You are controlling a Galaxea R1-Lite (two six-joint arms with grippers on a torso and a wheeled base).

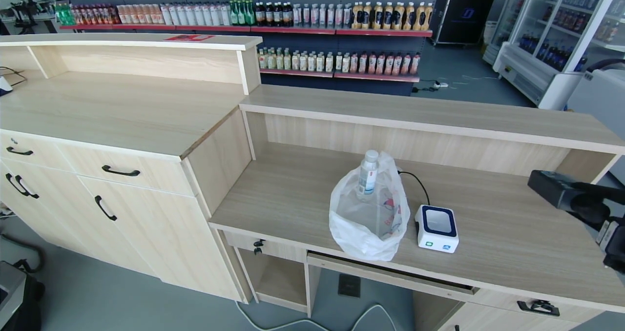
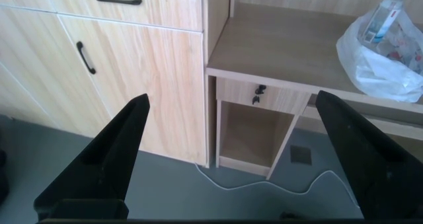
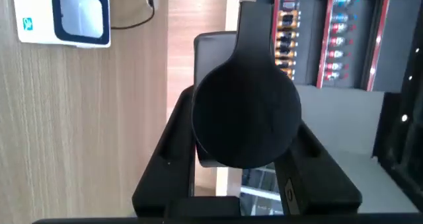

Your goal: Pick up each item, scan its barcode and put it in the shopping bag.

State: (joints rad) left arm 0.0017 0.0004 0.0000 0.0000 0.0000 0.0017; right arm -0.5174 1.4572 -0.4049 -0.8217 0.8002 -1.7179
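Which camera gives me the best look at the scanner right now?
The head view: the whole scanner sits on the counter beside the bag. The right wrist view catches it at the frame's edge, partly cut off. The left wrist view looks toward the bag instead.

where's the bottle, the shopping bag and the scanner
bottle (image 1: pixel 367 176), head view, on its labelled body
shopping bag (image 1: pixel 349 226), head view, on its front wall
scanner (image 1: pixel 438 222), head view, on its dark top window
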